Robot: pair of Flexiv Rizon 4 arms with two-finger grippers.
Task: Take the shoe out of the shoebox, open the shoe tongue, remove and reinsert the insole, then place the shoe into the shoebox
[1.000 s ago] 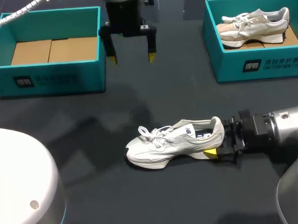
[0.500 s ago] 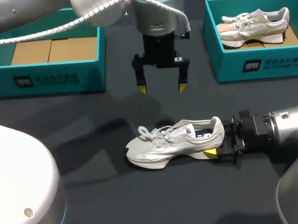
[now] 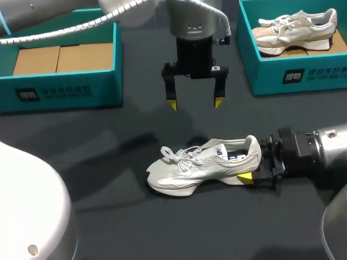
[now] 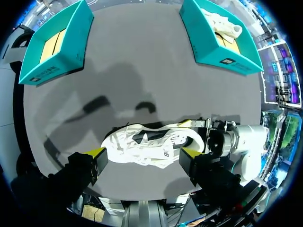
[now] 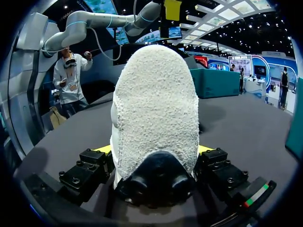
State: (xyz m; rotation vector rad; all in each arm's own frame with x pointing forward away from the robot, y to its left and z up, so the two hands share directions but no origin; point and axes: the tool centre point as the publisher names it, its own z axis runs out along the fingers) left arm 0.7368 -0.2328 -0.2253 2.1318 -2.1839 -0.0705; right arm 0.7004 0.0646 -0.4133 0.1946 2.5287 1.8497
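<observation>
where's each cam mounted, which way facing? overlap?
Head: fixed above and behind, looking down on the table; shows left gripper open above the shoe, right gripper at its heel.
Left wrist: on the left arm, facing down at the shoe; own yellow tips show.
Right wrist: on the right arm, level along the table at the heel; own fingers flank it.
Shared: all see the shoe.

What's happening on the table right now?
The right gripper is shut on the heel of the white lace-up sneaker standing on the dark table. The left gripper hangs open above it, touching nothing. The teal shoebox on the left shows only its cardboard floor; the teal shoebox on the right holds a second white sneaker.
</observation>
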